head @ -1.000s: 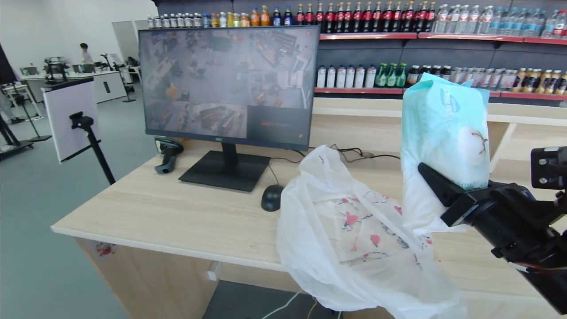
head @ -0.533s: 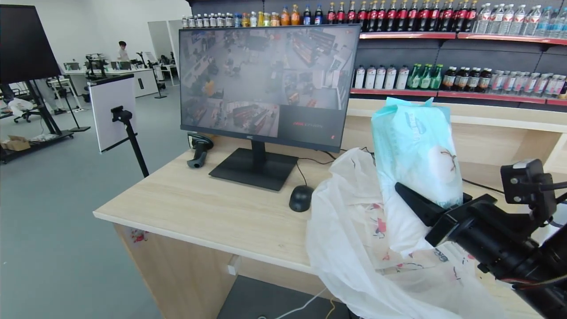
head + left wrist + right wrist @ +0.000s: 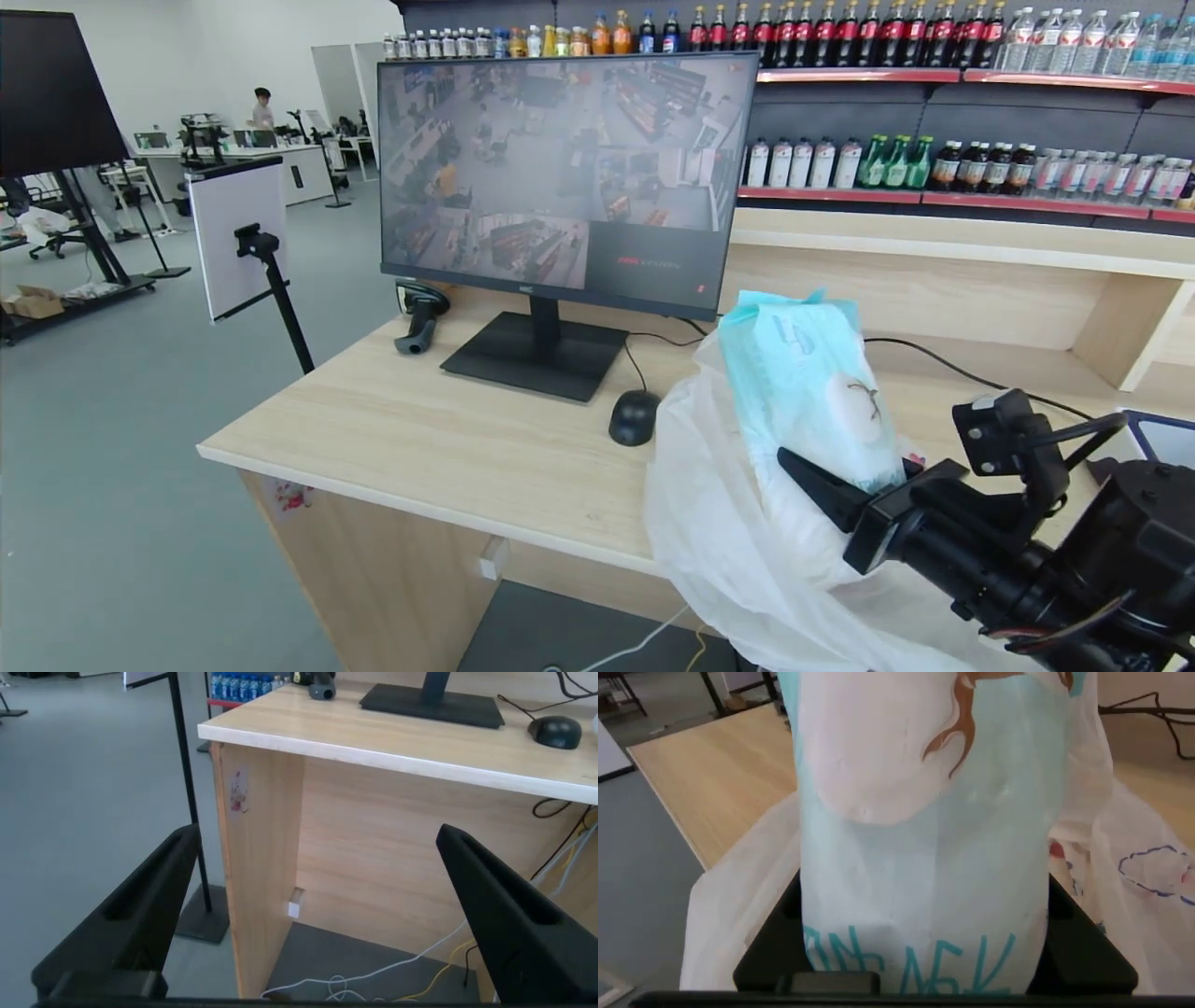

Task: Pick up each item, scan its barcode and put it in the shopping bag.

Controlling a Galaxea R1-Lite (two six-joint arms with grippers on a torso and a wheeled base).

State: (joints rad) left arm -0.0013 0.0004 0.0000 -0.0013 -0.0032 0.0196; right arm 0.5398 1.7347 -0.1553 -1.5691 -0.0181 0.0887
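The teal pack of tissues (image 3: 803, 392) has come down and tipped over toward the monitor (image 3: 560, 177) since half a second ago, when it stood higher and nearly upright; the right gripper (image 3: 848, 462) has sunk with it, its fingers clamped on the pack's lower part from both sides, as the right wrist view confirms (image 3: 924, 952); the pack (image 3: 924, 812) leans with its top end toward the monitor's right edge, over the mouth of the white shopping bag (image 3: 719, 523); its lower end seems to sit inside the bag's folds, though the plastic hides where it ends; the bag lies slumped on the wooden counter (image 3: 420, 439), to the right of the monitor's stand and nearer the robot, spilling over the near edge; a black mouse (image 3: 635, 417) rests between the stand and the bag; a handheld scanner (image 3: 420, 317) stands just left of the monitor's lower corner; the left gripper (image 3: 318, 905) is held level, in front of the counter that bears the monitor, its fingers spread wide with nothing between them.
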